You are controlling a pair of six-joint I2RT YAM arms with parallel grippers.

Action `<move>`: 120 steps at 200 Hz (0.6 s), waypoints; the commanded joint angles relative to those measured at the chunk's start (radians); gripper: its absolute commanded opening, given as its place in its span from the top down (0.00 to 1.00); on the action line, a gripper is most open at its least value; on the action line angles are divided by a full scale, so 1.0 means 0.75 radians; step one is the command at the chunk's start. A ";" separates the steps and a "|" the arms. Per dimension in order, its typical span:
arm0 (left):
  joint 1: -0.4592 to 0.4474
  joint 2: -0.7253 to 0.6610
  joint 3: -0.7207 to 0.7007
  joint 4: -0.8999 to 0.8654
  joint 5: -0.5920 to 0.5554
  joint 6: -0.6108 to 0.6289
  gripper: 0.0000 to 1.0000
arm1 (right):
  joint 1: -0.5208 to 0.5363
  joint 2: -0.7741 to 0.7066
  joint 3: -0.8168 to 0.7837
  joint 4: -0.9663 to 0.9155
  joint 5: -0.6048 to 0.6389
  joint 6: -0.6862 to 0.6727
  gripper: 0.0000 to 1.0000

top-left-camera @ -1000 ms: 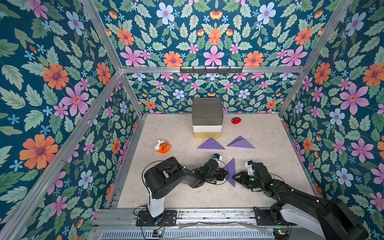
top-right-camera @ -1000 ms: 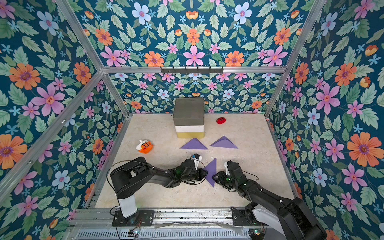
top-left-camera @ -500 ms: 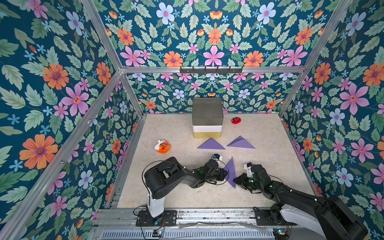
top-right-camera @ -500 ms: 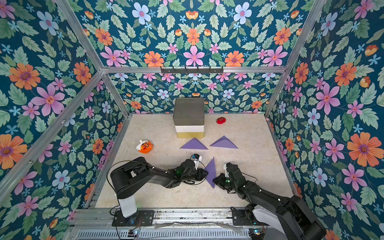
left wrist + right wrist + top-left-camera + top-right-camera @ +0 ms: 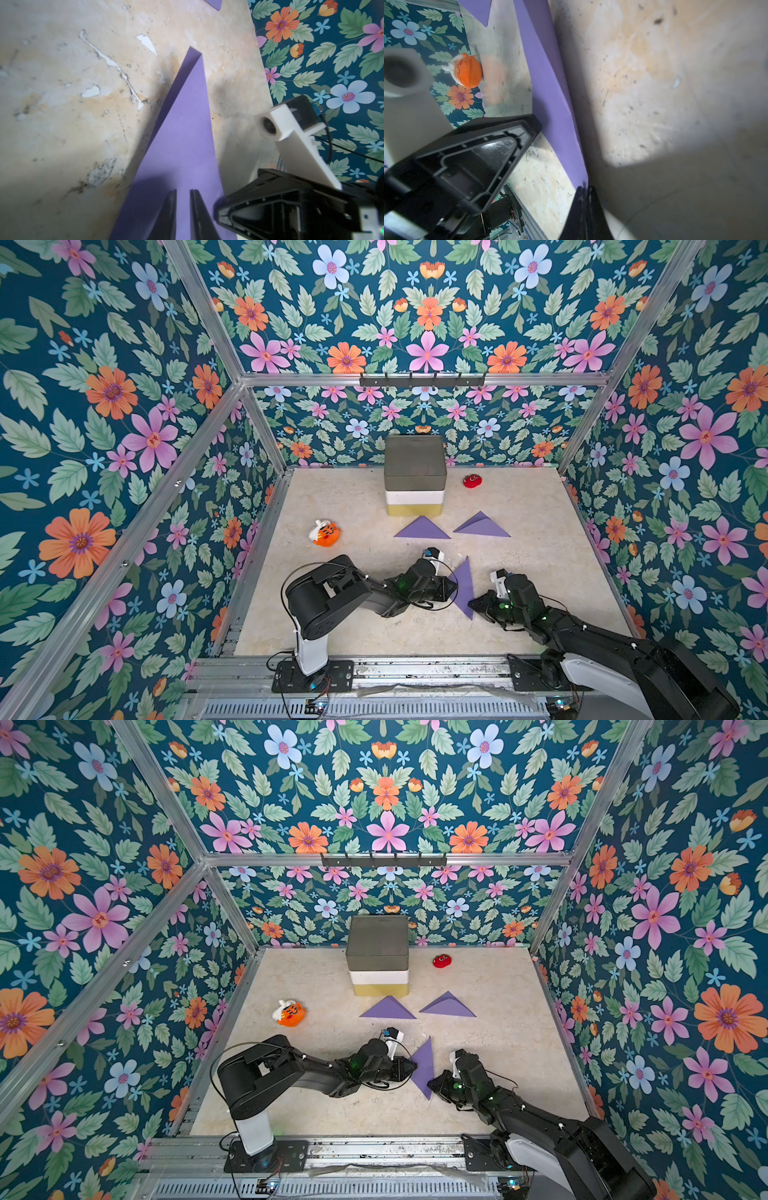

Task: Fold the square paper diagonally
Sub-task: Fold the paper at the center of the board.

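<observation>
A: Looking for the folded purple paper (image 5: 464, 585): found on the table (image 5: 540, 539), near the front edge, right between the two arms, lying as a triangle with the long point toward the back wall.

B: Confirmed from the left wrist as well, with the upper layer slightly raised along one edge. And the left gripper (image 5: 182, 190)?

A: Almost closed, with only a thin slit between the jaws. Resting with the tips on top of the sheet, at its left corner. Holding nothing, as far as visible.

B: And the right gripper (image 5: 584, 188)?

A: Closed too, touching the near corner of the sheet with the tips. Pinching it or only touching it, cannot tell.

B: Anything else around?

A: Two more purple triangles (image 5: 422, 529), flat and farther back, just before a stacked box (image 5: 415, 472). Also an orange plush toy (image 5: 325, 533) at the left, and a small red toy (image 5: 472, 481) close to the back wall.
</observation>
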 commanded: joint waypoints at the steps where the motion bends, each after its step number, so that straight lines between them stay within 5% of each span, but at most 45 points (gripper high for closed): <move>1: -0.005 0.024 0.010 0.021 0.009 -0.006 0.84 | 0.001 -0.021 0.000 -0.027 0.019 0.003 0.76; 35: -0.006 0.048 0.023 -0.002 -0.002 0.002 0.87 | 0.022 -0.048 0.015 -0.136 0.043 0.005 0.63; 120: -0.006 0.073 0.045 -0.076 -0.048 0.008 0.89 | 0.113 -0.183 -0.047 -0.226 0.098 0.114 0.62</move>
